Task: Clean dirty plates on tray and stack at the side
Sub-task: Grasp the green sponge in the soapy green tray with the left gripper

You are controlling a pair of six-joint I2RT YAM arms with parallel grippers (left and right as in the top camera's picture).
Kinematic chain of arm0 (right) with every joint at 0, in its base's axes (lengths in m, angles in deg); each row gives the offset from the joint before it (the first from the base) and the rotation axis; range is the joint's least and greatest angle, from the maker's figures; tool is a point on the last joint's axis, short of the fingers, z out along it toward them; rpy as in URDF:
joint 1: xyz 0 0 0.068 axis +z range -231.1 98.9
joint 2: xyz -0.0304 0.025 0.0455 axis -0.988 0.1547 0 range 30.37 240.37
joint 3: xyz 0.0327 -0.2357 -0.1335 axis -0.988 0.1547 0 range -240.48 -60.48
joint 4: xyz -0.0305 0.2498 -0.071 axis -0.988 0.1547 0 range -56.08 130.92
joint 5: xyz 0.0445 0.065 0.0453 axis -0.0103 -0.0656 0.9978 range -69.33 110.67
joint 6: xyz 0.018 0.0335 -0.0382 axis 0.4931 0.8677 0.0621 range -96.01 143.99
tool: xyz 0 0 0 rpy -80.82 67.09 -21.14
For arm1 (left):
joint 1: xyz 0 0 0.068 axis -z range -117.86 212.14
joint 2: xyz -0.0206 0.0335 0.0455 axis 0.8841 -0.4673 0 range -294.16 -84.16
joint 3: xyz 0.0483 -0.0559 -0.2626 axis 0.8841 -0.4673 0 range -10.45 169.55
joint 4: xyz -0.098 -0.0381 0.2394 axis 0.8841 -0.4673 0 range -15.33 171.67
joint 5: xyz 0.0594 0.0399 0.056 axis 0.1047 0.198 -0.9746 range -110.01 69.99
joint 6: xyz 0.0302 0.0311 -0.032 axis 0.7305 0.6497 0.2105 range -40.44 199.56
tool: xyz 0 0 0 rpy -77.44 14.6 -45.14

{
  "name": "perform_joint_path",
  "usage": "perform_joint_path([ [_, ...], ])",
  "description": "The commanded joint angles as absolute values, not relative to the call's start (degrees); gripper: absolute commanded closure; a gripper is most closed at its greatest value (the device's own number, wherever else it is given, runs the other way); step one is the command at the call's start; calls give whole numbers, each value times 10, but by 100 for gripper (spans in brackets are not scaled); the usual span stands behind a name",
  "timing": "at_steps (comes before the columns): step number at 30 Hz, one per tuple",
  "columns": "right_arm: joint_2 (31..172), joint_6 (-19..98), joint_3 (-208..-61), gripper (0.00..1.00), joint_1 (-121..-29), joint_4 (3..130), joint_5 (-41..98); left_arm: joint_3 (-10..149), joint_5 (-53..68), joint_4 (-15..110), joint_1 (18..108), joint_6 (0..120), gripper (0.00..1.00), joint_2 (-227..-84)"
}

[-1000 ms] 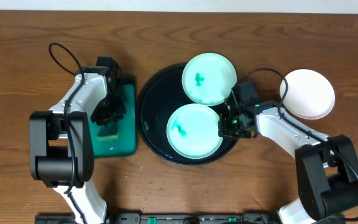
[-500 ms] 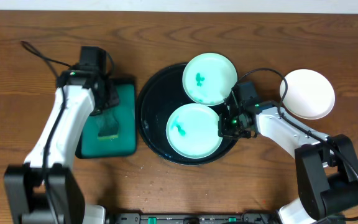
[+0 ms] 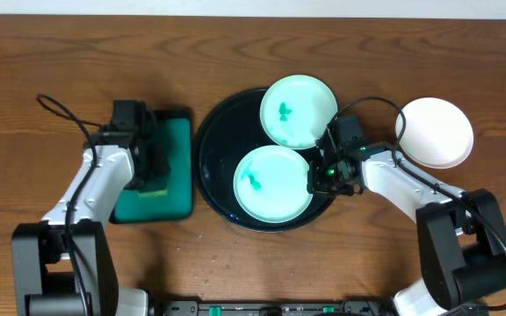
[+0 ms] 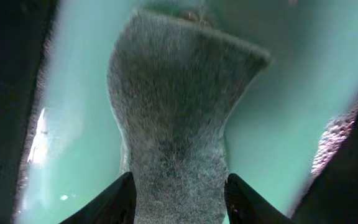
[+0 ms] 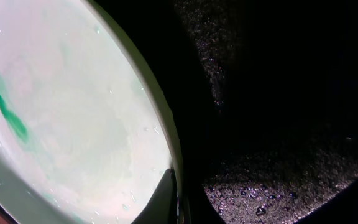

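Observation:
The black tray (image 3: 213,162) holds two mint plates, each with a teal smear: one at the back (image 3: 299,110) and one at the front (image 3: 275,184). My right gripper (image 3: 316,180) is shut on the front plate's right rim. In the right wrist view one finger lies over the plate (image 5: 73,124) at its edge, above the wet tray (image 5: 278,93). A white plate (image 3: 435,132) sits on the table to the right of the tray. My left gripper (image 3: 152,175) is down in the green sponge tray, its fingers partly open at the grey sponge (image 4: 179,112).
The green rectangular sponge tray (image 3: 178,167) lies just left of the black tray. Cables loop above both arms. Bare wooden table surrounds everything.
The left arm has swung its elbow out to the left and lower in the frame, while its gripper stayed over the sponge tray. The right arm and plates have not moved.

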State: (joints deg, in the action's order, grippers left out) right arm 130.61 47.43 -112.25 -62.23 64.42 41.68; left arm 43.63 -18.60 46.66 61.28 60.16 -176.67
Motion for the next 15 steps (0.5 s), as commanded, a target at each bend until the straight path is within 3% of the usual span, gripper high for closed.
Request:
perform_joint_path([
  [1,1338,462,-1110,99,-609,648,422,433,-178,478,610,609,51,-1769],
  [12,1338,462,-1110,99,-609,656,422,433,-178,515,605,622,52,-1829],
  [13,1338,462,-1110,99,-609,656,422,433,-178,519,605,622,56,-1834],
  [15,1338,462,-1110,99,-609,659,422,433,-178,527,604,622,75,-1838],
])
